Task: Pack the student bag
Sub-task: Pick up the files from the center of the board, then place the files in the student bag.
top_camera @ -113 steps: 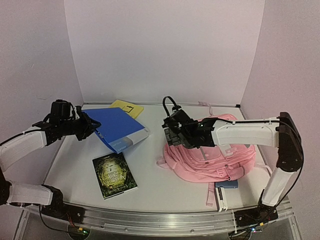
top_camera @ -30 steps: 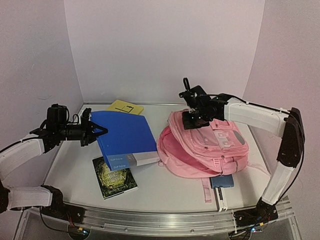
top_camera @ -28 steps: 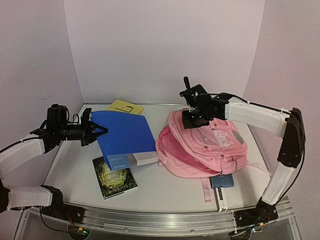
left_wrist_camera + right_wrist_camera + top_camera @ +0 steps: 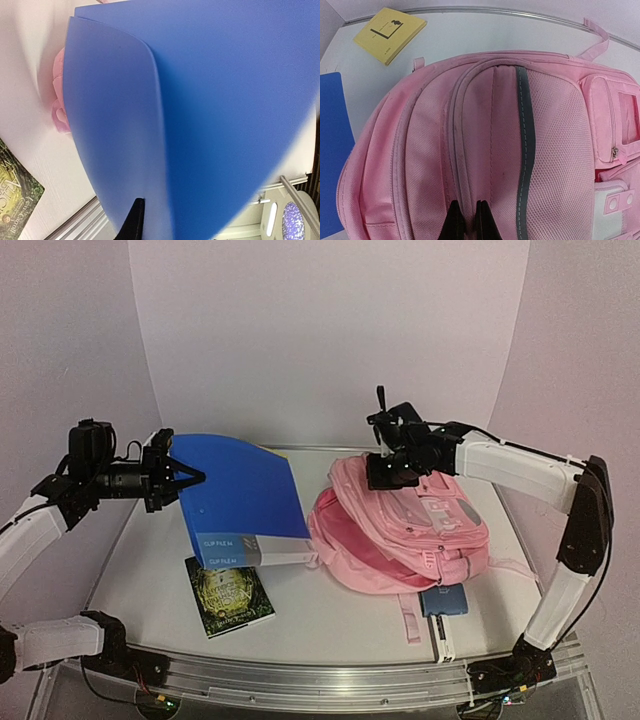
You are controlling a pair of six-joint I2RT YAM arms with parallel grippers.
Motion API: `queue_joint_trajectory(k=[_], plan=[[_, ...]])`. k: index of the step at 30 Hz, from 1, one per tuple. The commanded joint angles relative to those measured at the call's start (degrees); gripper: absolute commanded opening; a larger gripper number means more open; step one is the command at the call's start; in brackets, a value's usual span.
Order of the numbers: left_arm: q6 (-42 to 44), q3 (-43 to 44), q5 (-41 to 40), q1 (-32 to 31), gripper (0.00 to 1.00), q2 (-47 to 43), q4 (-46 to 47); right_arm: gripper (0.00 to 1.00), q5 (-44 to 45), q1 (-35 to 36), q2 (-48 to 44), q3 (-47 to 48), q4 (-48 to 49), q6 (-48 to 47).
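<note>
The pink student bag (image 4: 420, 530) lies on the table right of centre, its mouth gaping to the left and showing magenta lining (image 4: 350, 535). My right gripper (image 4: 385, 472) is shut on the bag's upper flap and holds it raised. In the right wrist view both fingers (image 4: 455, 222) pinch a seam of the bag (image 4: 495, 140). My left gripper (image 4: 185, 478) is shut on the left edge of a blue folder (image 4: 240, 500), held tilted above the table with its spine close to the bag's mouth. The folder (image 4: 200, 100) fills the left wrist view, where one finger (image 4: 132, 220) shows.
A dark green book (image 4: 228, 595) lies on the table below the folder. A yellow booklet (image 4: 390, 32) lies at the back, near the rear wall. A small blue object (image 4: 447, 602) pokes out under the bag's near edge. White walls close in on three sides.
My left arm has lifted the blue folder higher and tilted it more upright. My right gripper has shifted slightly back, closed on the flap and now holds it up.
</note>
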Motion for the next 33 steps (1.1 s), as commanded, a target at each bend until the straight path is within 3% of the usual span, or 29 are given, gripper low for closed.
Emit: queue_joint_trajectory(k=[1,4,7,11,15,20,33], plan=[[7.7,9.4,0.1,-0.2,0.0,-1.5,-7.8,0.0,0.6,-2.1,-4.6,2.7,6.2,0.4],[12.6,13.2,-5.2,-0.2,0.0,-0.6,-17.2,0.0,-1.1,-2.6,-5.2,3.4,6.3,-0.1],[13.6,13.5,-6.8,-0.2,0.0,0.3,-19.1,0.0,-2.5,-2.9,-6.2,3.7,6.3,-0.2],[8.5,9.5,-2.2,-0.2,0.0,0.4,-10.9,0.0,-3.6,-3.1,-7.7,3.3,6.4,0.5],[7.6,7.4,-2.6,-0.2,0.0,1.4,-9.4,0.0,-4.4,-3.2,-9.6,2.6,7.3,1.7],[-1.7,-0.6,0.8,-0.3,0.0,2.6,5.4,0.0,-7.7,-3.2,-10.6,2.3,8.8,3.1],[-8.7,-3.9,-2.7,-7.7,0.0,10.3,21.9,0.0,-10.9,-3.2,-10.3,2.0,11.3,4.8]])
